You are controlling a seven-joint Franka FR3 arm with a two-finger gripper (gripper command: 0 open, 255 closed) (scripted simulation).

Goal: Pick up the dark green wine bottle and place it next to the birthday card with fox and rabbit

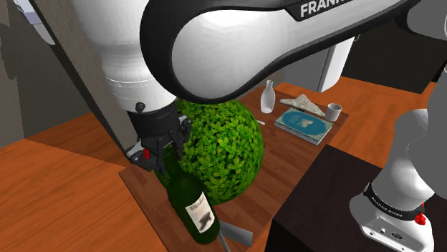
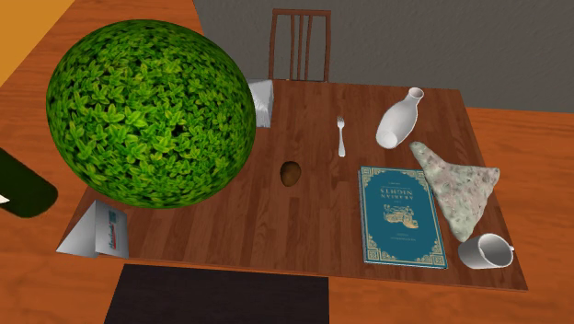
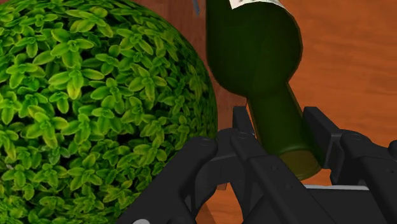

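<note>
The dark green wine bottle (image 1: 192, 206) with a pale label hangs tilted, base lowest, off the table's corner nearest the shoulder camera. My black gripper (image 1: 162, 166) is shut on its neck (image 3: 280, 124), one finger on each side. A dark green part of the bottle (image 2: 20, 187) shows at the second exterior view's left edge, beside the table. The folded white card (image 2: 97, 230) stands on the table corner just beyond the bottle, seen edge-on as a grey slab (image 1: 236, 233) in the shoulder view. Its printed picture is too small to make out.
A big leafy green ball (image 2: 152, 115) takes up the table (image 2: 276, 230) end beside the bottle and card. Further along lie a fork (image 2: 341, 136), a white vase (image 2: 400, 120), a teal book (image 2: 400, 214), a speckled wedge (image 2: 455, 184) and a white mug (image 2: 486, 250). A chair (image 2: 300, 41) stands behind.
</note>
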